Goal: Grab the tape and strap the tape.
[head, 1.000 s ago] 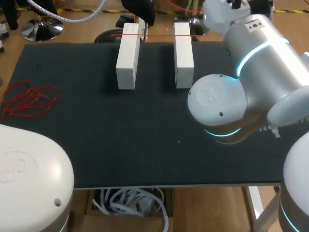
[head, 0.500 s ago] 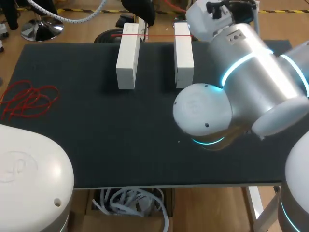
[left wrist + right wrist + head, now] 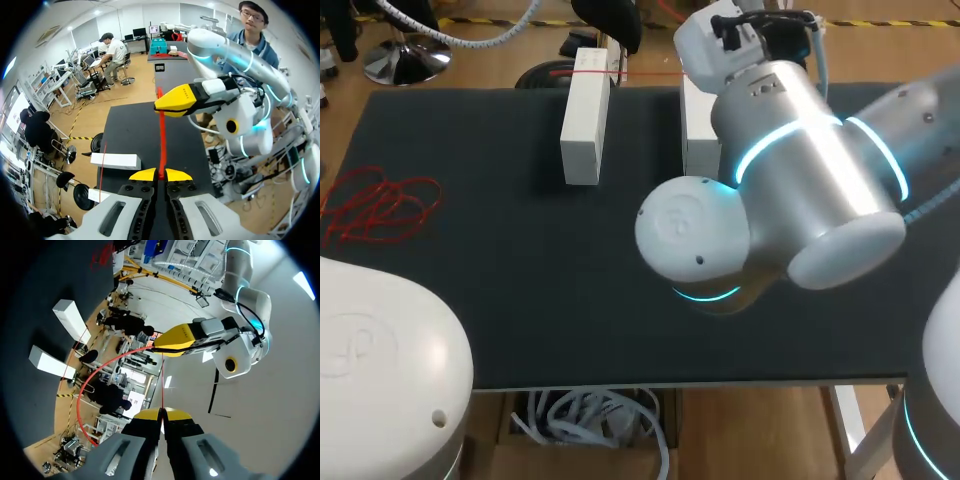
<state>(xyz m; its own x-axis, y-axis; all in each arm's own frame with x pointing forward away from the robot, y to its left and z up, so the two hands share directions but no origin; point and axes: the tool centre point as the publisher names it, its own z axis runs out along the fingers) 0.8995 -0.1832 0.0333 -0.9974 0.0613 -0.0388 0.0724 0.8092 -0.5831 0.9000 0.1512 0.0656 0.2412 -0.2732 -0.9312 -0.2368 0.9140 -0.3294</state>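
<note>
The black table (image 3: 520, 290) carries two white blocks (image 3: 586, 115) near its far edge. The right arm (image 3: 790, 190) hangs bulkily over the block on its side and hides its far end. A thin red tape (image 3: 162, 135) runs straight between the two pincers, held off the table. The left gripper (image 3: 160, 175) is clamped on one end and the right gripper (image 3: 161, 415) on the other (a slack loop trails beside it). Pulling apart too hard could drag the tape out of a pinch. The loop might also snag a block, or the elbow knock one.
</note>
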